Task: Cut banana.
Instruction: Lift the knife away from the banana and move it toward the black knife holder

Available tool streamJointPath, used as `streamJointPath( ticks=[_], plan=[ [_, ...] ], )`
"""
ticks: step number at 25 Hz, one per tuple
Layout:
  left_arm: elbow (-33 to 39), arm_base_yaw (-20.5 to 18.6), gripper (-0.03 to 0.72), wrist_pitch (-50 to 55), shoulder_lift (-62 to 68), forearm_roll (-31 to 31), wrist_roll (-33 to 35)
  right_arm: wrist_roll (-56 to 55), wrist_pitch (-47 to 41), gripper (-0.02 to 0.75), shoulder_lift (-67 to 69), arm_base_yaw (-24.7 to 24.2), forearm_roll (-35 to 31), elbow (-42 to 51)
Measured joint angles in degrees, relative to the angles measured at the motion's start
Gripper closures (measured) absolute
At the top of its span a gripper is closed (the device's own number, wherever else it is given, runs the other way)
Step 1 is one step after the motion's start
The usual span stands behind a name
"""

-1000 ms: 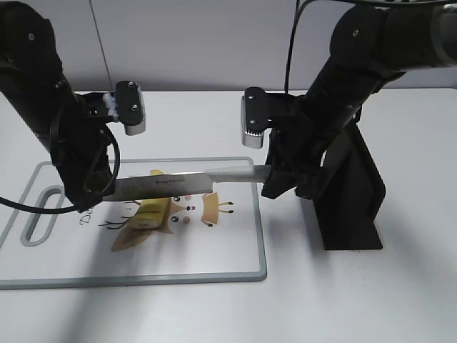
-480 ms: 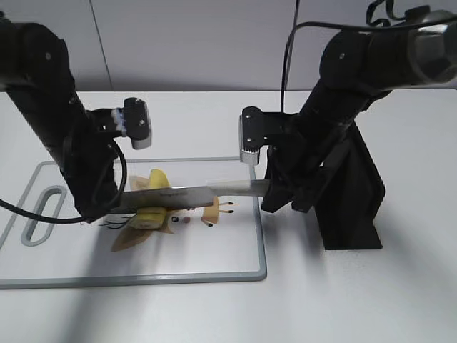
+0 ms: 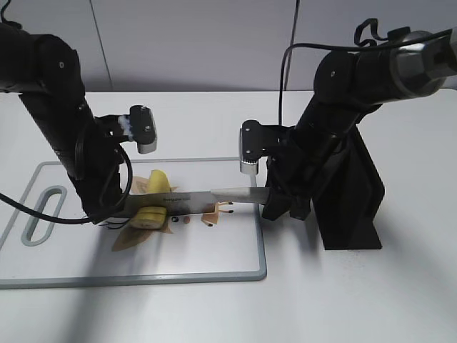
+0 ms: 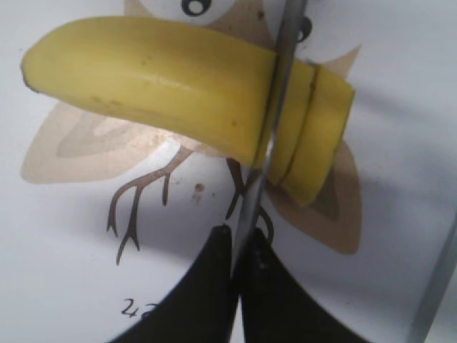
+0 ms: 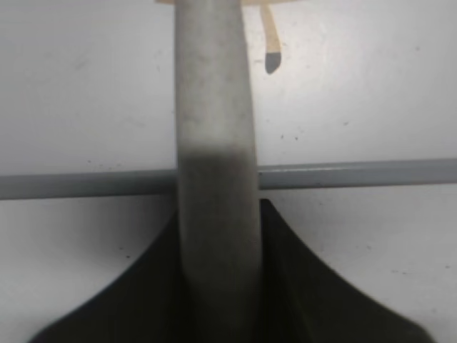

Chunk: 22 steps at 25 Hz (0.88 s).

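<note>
A yellow banana (image 3: 158, 181) lies on the white cutting board (image 3: 214, 246). A knife blade (image 3: 187, 201) lies across it, sunk into it near its cut end. My left gripper (image 3: 107, 211) is shut on the blade's tip. My right gripper (image 3: 275, 199) is shut on the pale knife handle (image 3: 239, 193) at the board's right edge. In the left wrist view the blade (image 4: 275, 114) splits the banana (image 4: 157, 78) beside an earlier cut, and the gripper (image 4: 238, 246) pinches the blade. In the right wrist view the gripper (image 5: 218, 236) clasps the handle (image 5: 214, 107).
A black knife block (image 3: 351, 196) stands right of the board, just behind my right arm. The board has a grey rim (image 5: 357, 171), a handle slot (image 3: 41, 214) at its left end and a printed deer picture (image 4: 93, 139) under the banana.
Both arms have lowered the knife from above the banana down into it. The blade now sits in the banana near the board.
</note>
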<state>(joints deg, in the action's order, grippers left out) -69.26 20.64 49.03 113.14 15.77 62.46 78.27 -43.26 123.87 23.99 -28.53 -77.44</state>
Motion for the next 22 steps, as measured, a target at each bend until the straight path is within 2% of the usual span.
streamJointPath(
  ticks=[22],
  plan=[
    [1.57, 0.19, 0.685, -1.97, -9.70, -1.11, -0.16, -0.06, 0.01, 0.566, -12.02, 0.32, 1.49, 0.73]
  ],
)
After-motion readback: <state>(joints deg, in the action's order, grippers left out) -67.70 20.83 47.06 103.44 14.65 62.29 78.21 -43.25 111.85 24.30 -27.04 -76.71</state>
